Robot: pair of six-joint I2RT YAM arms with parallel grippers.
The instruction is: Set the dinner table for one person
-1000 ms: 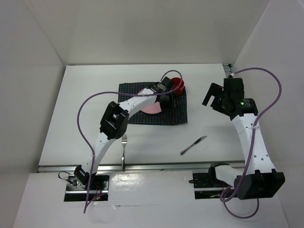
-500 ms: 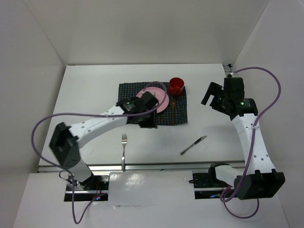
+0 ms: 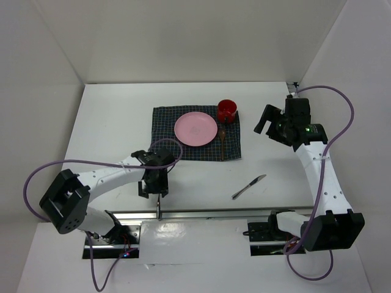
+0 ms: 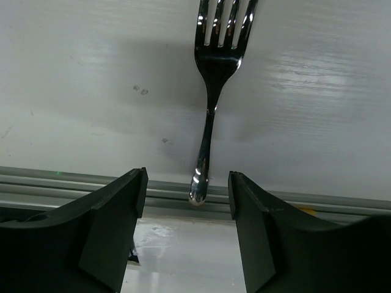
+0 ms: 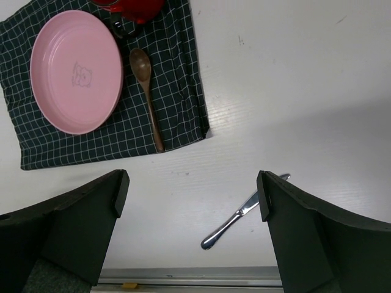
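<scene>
Left pincer (image 4: 187, 178) hangs low over the fork (image 4: 211, 104), jaws apart and empty, the handle end showing between my fingers (image 4: 116, 220) by the near rail (image 4: 73, 183) of the desk (image 3: 104, 134). Rightward, the knife (image 3: 248, 187) lies on bare desk. Farther off, the checked placemat (image 5: 177, 67) carries the pink plate (image 3: 195, 129), the wooden spoon (image 5: 148, 101) just beside it and the red cup (image 3: 226, 110) at a far corner. My right pincer (image 5: 192, 177) hovers high, spread wide, holding nothing. I judge the setting over half done: fork and knife remain to place.
</scene>
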